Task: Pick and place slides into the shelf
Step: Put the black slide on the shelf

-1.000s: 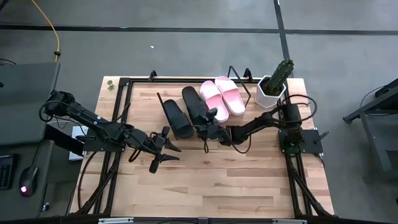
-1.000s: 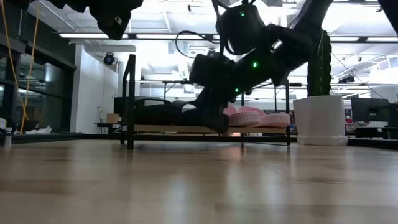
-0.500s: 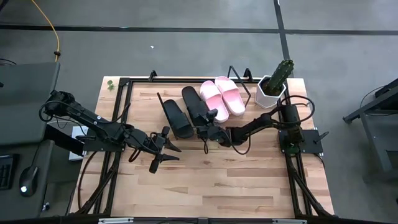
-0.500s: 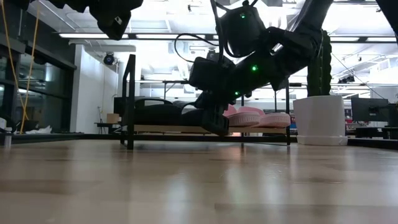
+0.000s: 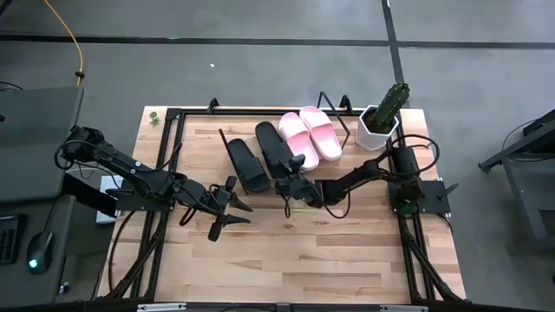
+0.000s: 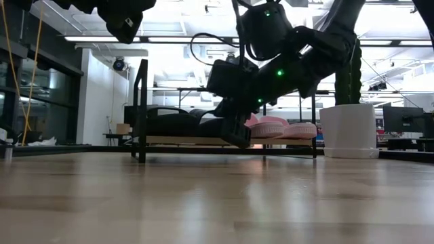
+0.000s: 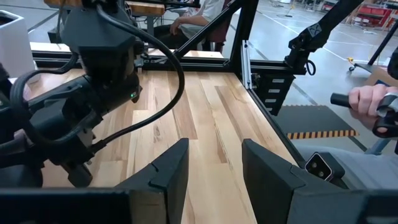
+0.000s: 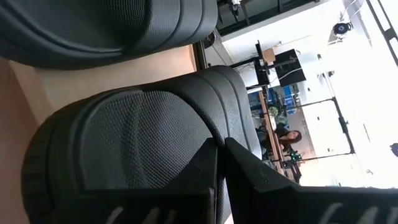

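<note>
— Right pincer (image 5: 289, 185) from above: pressed together, gripping the near end of the right-hand black textured rubber slide (image 5: 274, 147). Left pincer (image 5: 227, 212) partly open over bare light-wood bench (image 5: 347, 251), well apart from the footwear, gripping nothing.

— And the other slides?

— Second black slide (image 5: 243, 163) just left of the first; two pale pink wide-strap slides (image 5: 310, 132) to the right, side by side. All four resting on the slanted light-wood shelf with thin black wire frame (image 5: 334, 106) at the bench's far edge. White faceted pot with green cactus (image 5: 382, 118) just right of the shelf.

— Low view?

— Right pincer (image 6: 234, 132) hanging in front of the shelf (image 6: 203, 141), covering part of the black slides (image 6: 173, 125); pink slides (image 6: 281, 127) visible past it, white pot (image 6: 348, 130) at the right. Part of the left arm only at the upper corner.

— Left wrist view?

— Two dark fingers (image 7: 168, 171) apart over the bench planks (image 7: 211, 112), nothing between. Right arm bulking close by. Beyond the bench edge, a person's hand (image 7: 372, 102) on a handle; another person seated farther back.

— Right wrist view?

— Fingers (image 8: 208, 171) closed on the edge of a black slide (image 8: 124, 149); other black slide (image 8: 106, 28) alongside.
</note>
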